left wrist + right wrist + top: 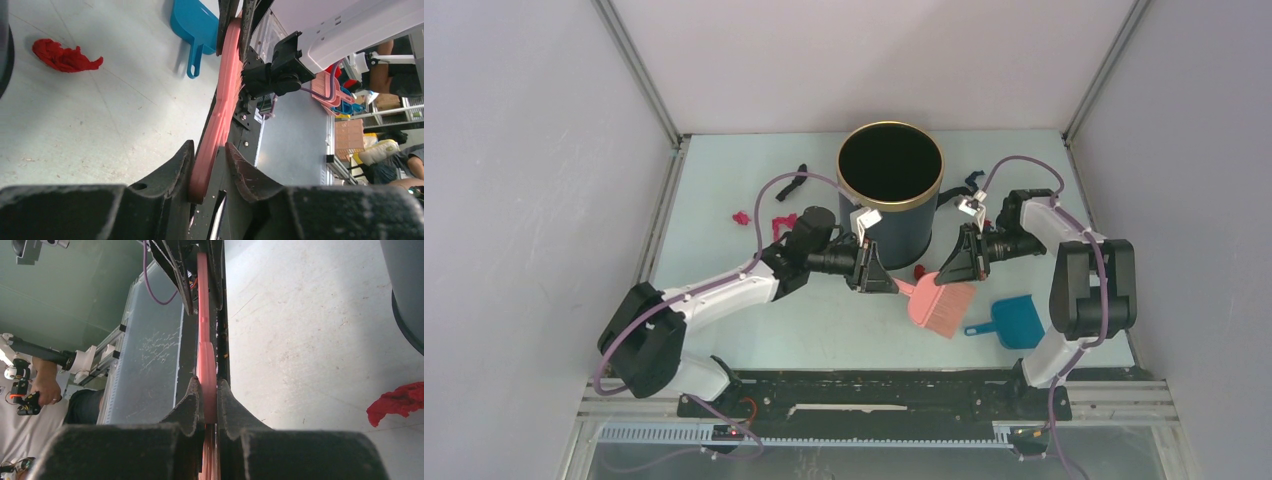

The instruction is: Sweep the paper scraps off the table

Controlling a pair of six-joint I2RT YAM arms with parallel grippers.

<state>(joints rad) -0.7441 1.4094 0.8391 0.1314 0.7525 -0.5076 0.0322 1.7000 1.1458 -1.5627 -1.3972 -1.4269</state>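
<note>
Both arms are meeting on the pink brush point(941, 306) at frame centre: the right gripper point(208, 385) is clamping it, the left gripper point(207, 150) is flanking its handle tip, grip unclear. Paper scraps point(781, 221) are lying upper left of centre on the table point(824, 330), unswept. Likely a handover; next, one gripper releasing, then sweeping toward the blue dustpan point(1014, 320)

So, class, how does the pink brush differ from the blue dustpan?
The brush is pink, the dustpan blue. The brush is clamped in the right tool; the dustpan lies free on the table. The brush ends in bristles, the dustpan in a scoop. Both have a handle.
</note>
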